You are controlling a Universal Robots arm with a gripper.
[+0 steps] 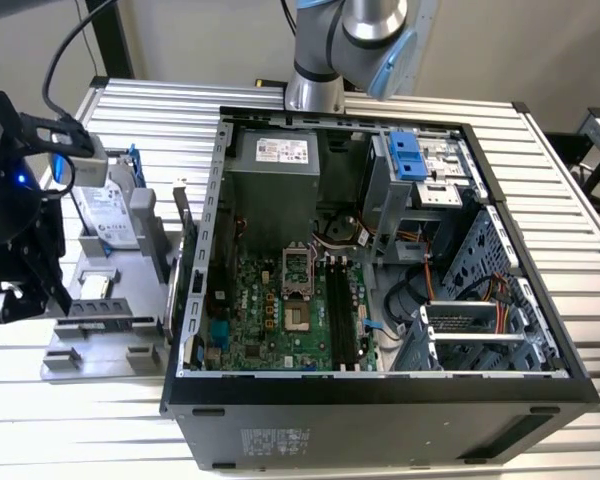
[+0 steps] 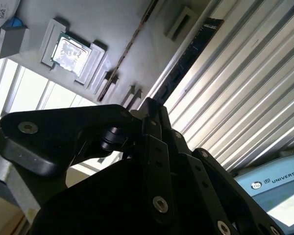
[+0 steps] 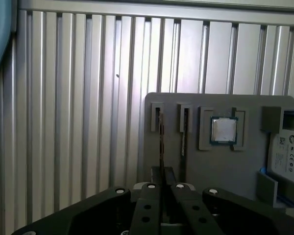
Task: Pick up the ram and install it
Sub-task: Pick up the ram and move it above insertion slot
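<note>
The gripper has its fingers pressed together on the ram. In the first wrist view the ram stands on edge and shows as a thin dark line, running from a slot in the grey tray in between the fingertips. That slot sits just beside the tray's edge, with ribbed table right past it. A second thin strip stands in the next slot, near the ram but apart from it. Beyond it the square chip lies in its recess, and past that is the hard drive.

In the second wrist view the ram shows its flat dark face along the tray's border, with one end meeting the fingertips.

In the exterior view the tray is at the frame's far left, middle height, just beside the left wall of the case. The case lies open side up in the centre. The motherboard fills the lower left of its inside, walled by the rim. Its black slots run lengthwise just right of the socket. Cables and a metal cage crowd the slots' right side.
</note>
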